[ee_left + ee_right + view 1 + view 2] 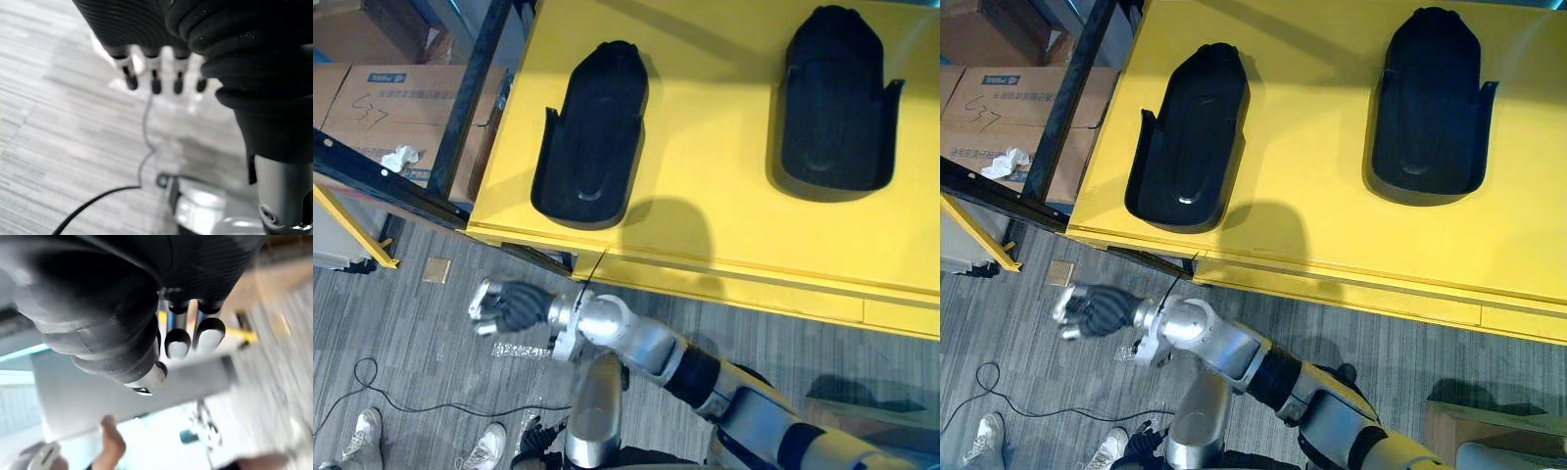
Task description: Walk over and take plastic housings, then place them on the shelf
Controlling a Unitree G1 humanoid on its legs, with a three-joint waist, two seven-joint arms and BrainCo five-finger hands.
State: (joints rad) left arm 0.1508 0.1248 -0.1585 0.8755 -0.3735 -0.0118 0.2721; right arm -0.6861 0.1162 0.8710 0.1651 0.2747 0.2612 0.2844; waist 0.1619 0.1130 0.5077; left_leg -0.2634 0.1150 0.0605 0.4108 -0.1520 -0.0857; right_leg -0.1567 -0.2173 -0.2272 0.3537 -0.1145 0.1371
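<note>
Two black plastic housings lie hollow side up on a yellow table top (705,157), one at its front left (592,132) and one further right (832,103). My right hand (509,305) hangs over the grey floor just off the table's front left corner, below the left housing and apart from it. Its fingers (210,335) are curled shut and hold nothing. My left hand (540,438) is low by the bottom edge. Its fingers (154,81) point loosely at the floor, empty.
A black metal frame (470,88) stands left of the table, with cardboard boxes (401,93) behind it. A yellow bar (352,230) slants at the far left. A person's shoes (362,436) are on the floor at lower left. A person's hand (110,440) shows past my right hand.
</note>
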